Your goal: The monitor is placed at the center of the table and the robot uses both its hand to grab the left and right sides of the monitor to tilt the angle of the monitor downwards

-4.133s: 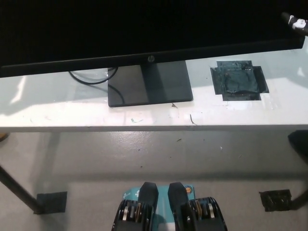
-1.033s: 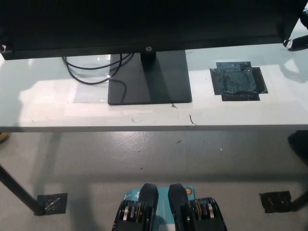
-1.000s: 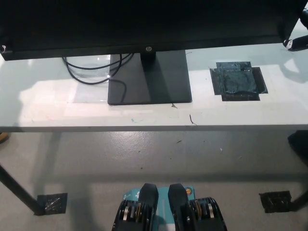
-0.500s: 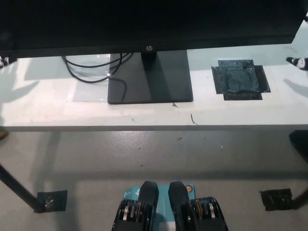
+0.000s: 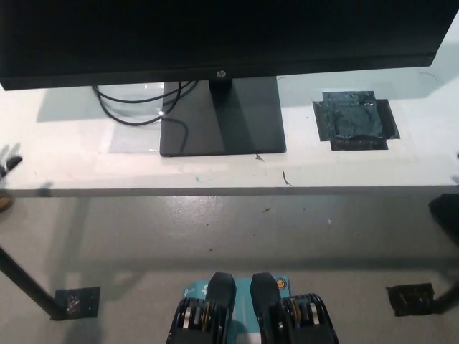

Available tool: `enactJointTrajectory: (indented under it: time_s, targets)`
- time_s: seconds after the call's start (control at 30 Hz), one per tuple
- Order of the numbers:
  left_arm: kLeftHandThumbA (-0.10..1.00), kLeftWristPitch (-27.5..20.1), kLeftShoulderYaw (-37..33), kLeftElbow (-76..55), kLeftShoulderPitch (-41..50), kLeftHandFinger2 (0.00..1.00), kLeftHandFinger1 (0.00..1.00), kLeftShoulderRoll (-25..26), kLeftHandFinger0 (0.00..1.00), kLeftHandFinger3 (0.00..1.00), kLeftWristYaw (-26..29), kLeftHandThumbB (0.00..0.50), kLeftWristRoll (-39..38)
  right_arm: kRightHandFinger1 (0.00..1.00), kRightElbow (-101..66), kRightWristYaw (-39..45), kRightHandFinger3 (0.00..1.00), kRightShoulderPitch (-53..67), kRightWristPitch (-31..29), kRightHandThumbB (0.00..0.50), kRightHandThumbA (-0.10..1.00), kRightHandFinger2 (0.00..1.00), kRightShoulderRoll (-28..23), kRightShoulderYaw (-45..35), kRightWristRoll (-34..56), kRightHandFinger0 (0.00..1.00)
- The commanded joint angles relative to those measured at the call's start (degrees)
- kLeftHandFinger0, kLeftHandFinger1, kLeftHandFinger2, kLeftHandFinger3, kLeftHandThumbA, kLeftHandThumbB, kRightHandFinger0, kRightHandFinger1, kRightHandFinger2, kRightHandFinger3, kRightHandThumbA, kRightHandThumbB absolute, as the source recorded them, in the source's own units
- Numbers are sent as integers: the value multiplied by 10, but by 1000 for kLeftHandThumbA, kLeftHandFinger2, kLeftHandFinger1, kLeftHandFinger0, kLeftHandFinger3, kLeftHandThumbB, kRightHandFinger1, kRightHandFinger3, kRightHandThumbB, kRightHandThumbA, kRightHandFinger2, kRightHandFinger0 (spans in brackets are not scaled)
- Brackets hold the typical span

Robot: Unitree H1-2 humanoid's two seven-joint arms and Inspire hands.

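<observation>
Fingers: left hand barely visible at table edge, state indeterminable; right hand unseen. Monitor ungripped; tilt done, both hands withdrawing

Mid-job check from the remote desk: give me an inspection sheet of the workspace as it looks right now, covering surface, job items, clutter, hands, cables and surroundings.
Surface: white table, scuffed, with small marks near the front edge.
Job's things: black monitor fills the top of the view; its stand base sits flat near the table's middle.
Clutter: dark tape patch stuck to the table right of the base.
Hands: left hand only a blurred sliver at the left edge, clear of the monitor; right hand barely visible at the right edge, state unreadable.
Cables: black cables loop on the table left of the base.
Surroundings: grey floor; tape squares stuck on it at both sides; table leg at lower left.
</observation>
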Motion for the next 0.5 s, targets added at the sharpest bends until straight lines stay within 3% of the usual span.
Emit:
enactJointTrajectory:
  time_s: [0.0, 0.07, 0.13, 0.2, 0.23, 0.27, 0.33, 0.47]
  targets:
    - [1000, 53, 188, -497, 198, 1000, 1000, 1, 1000, 1000, 1, 327, -369, 1000, -387, -74, 1000, 142, -97, 500, 951, 1000, 48, -147, 231, 1000]
    - [1000, 55, 177, -537, 219, 1000, 1000, -12, 1000, 1000, 7, 325, -386, 1000, -415, -79, 1000, 153, -97, 499, 1000, 1000, 68, -133, 204, 1000]
    - [1000, 3, 118, -571, 232, 1000, 1000, -36, 1000, 1000, 16, 347, -379, 1000, -463, -91, 1000, 175, -108, 500, 1000, 1000, 135, -78, 155, 1000]
    - [1000, -7, 88, -587, 233, 1000, 1000, -61, 1000, 1000, 17, 386, -354, 1000, -462, -91, 1000, 179, -128, 471, 1000, 1000, 174, -48, 111, 1000]
    - [1000, -7, 74, -595, 233, 1000, 1000, -73, 1000, 1000, 16, 392, -348, 1000, -460, -88, 1000, 180, -131, 467, 1000, 1000, 189, -36, 94, 1000]
    - [1000, -20, 54, -595, 238, 1000, 1000, -91, 1000, 1000, 13, 376, -321, 1000, -451, -88, 1000, 187, -140, 425, 1000, 1000, 207, -20, 65, 1000]
    - [1000, -32, 21, -584, 241, 1000, 1000, -123, 1000, 1000, 1, 350, -317, 1000, -427, -77, 1000, 185, -141, 406, 1000, 1000, 231, 13, 68, 1000]
    - [1000, -47, -14, -538, 236, 1000, 1000, -175, 1000, 1000, -19, 416, -290, 1000, -379, -50, 1000, 181, -141, 404, 1000, 1000, 270, 47, 69, 1000]
